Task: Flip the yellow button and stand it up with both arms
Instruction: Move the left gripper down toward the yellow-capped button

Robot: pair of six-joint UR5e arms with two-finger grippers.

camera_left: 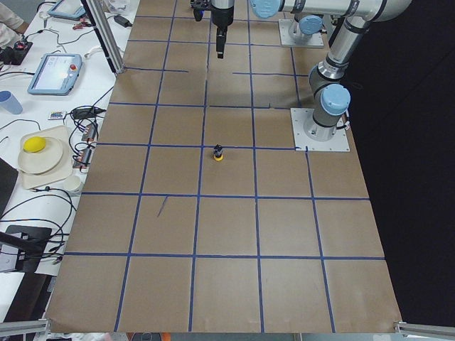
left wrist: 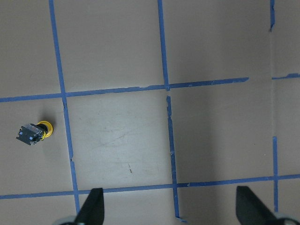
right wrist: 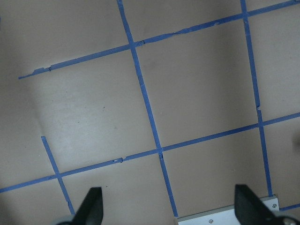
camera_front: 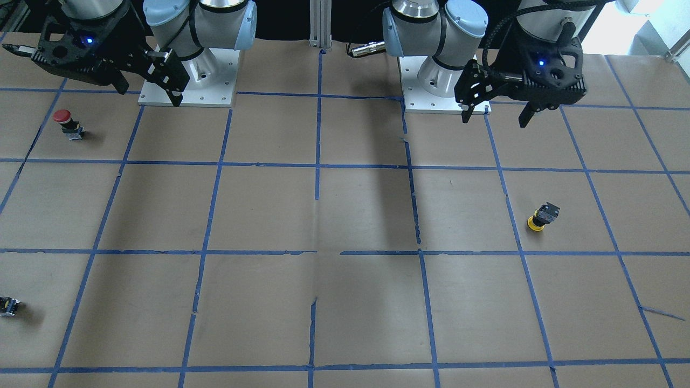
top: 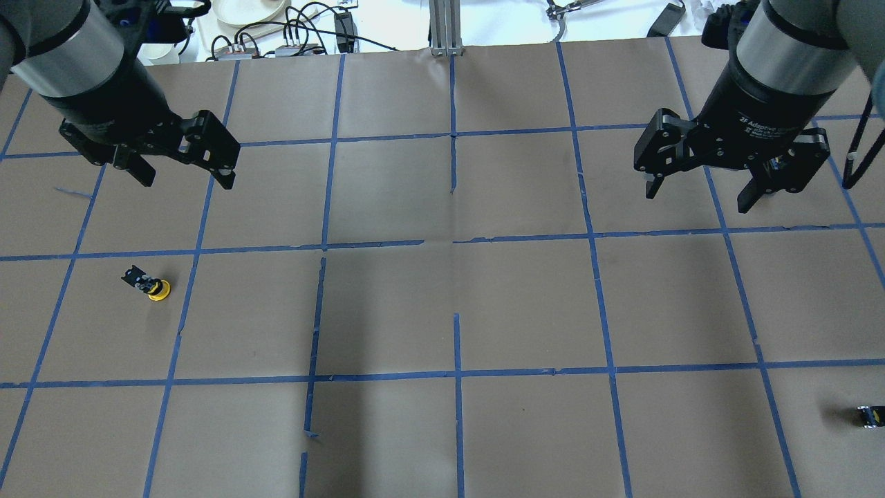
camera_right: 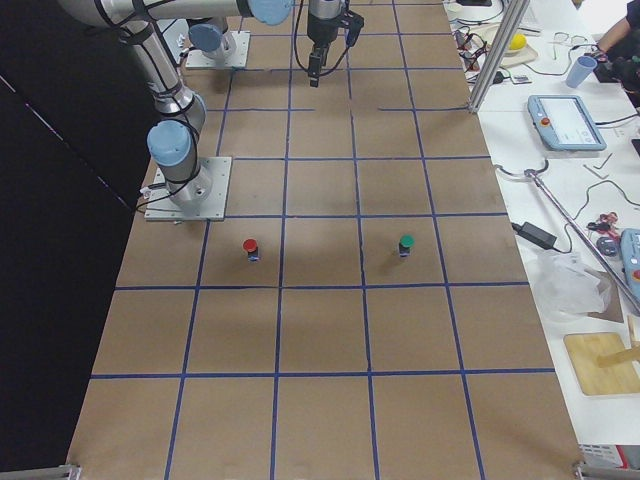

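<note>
The yellow button (camera_front: 542, 216) stands upside down on the brown paper, with its yellow cap under its black-and-grey body. It also shows in the overhead view (top: 153, 285), the left wrist view (left wrist: 33, 132) and the exterior left view (camera_left: 218, 153). My left gripper (top: 187, 181) hangs open and empty high above the table, well clear of the button; its fingertips (left wrist: 93, 206) frame bare paper. My right gripper (top: 698, 200) hangs open and empty on the other side, far from the button. Both show near their bases in the front view, left (camera_front: 496, 118) and right (camera_front: 148, 91).
A red-capped button (camera_front: 67, 123) stands on the right arm's side, also in the exterior right view (camera_right: 250, 247). A green-capped button (camera_right: 404, 243) stands further out. A small dark object (camera_front: 8, 306) sits at the front view's edge. The arm base plates (camera_front: 188, 81) are at the table's back.
</note>
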